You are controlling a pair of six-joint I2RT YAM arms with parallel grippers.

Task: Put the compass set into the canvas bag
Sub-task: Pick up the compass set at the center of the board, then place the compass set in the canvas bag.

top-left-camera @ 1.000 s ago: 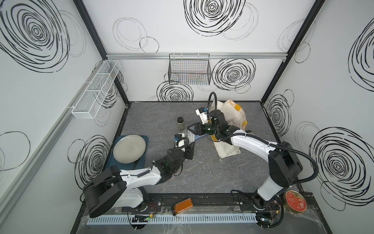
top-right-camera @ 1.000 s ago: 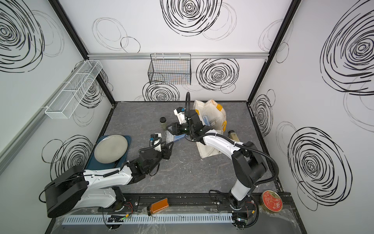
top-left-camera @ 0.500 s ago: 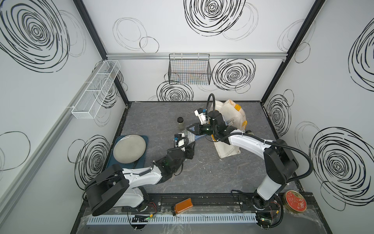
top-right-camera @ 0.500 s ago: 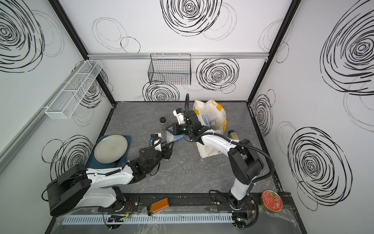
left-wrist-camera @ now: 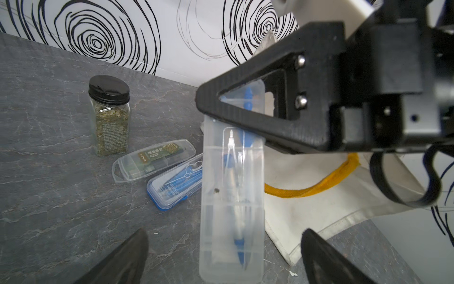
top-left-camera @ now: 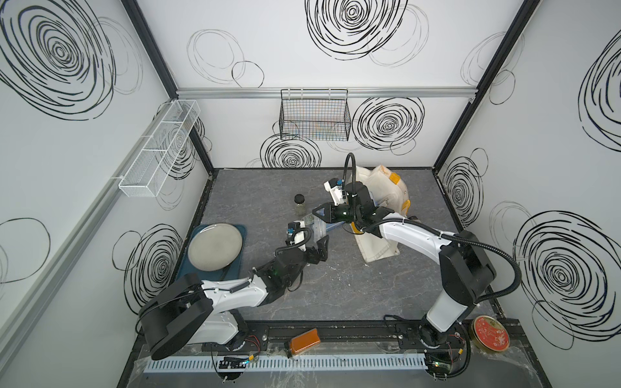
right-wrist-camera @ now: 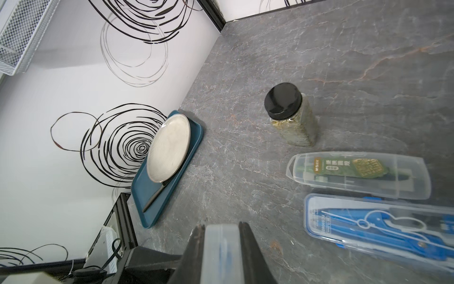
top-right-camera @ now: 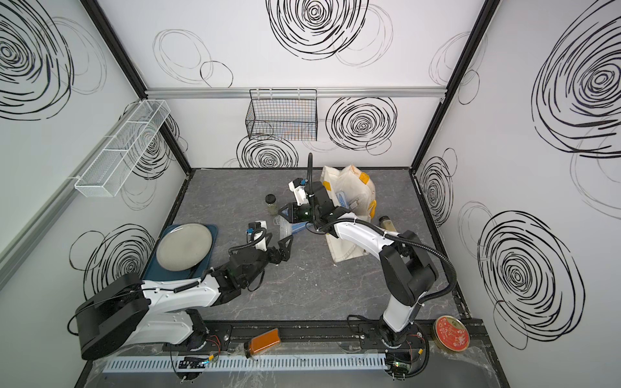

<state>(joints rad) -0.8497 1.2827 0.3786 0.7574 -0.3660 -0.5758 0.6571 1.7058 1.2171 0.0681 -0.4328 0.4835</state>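
The right gripper [top-left-camera: 319,214] is clamped on one end of the compass set [left-wrist-camera: 232,196] — a frosted clear case with a blue compass inside — holding it above the table [left-wrist-camera: 49,196], just beside the canvas bag [top-left-camera: 378,247] and outside it. The left gripper [left-wrist-camera: 224,232] stands wide apart, a finger on either side of the case's free end without touching it; a herb jar [left-wrist-camera: 109,115], a green-labelled case [left-wrist-camera: 152,159] and a blue case [left-wrist-camera: 174,186] rest nearby
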